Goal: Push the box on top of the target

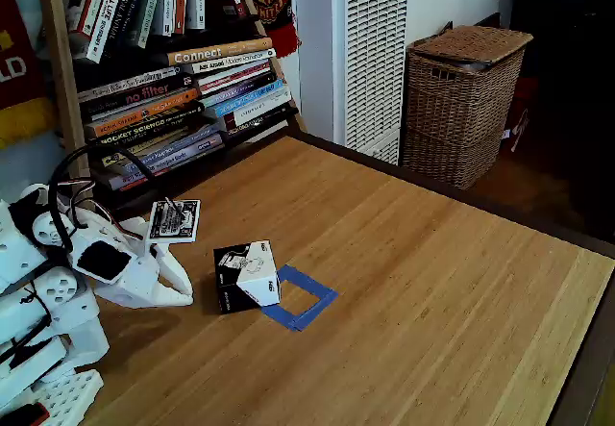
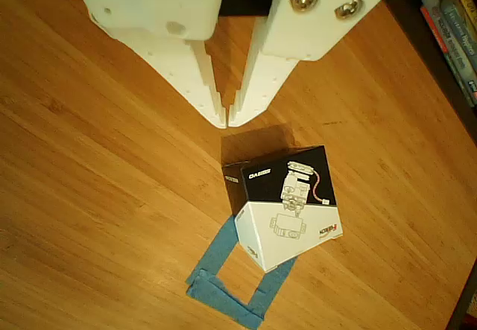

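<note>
Box (image 2: pixel 287 207) sits on the wooden worktop (image 2: pixel 89 218), turned at an angle, its far corner overlapping one corner of the blue tape target (image 2: pixel 223 289); most of the outline lies bare beyond it. In the fixed view the box (image 1: pixel 246 274) rests on the target's (image 1: pixel 306 299) left edge. My gripper (image 2: pixel 226 120) is clenched, fingertips almost touching, grasping nothing, low over the worktop just short of the box. A patterned tag (image 1: pixel 175 221) rides on my arm.
</note>
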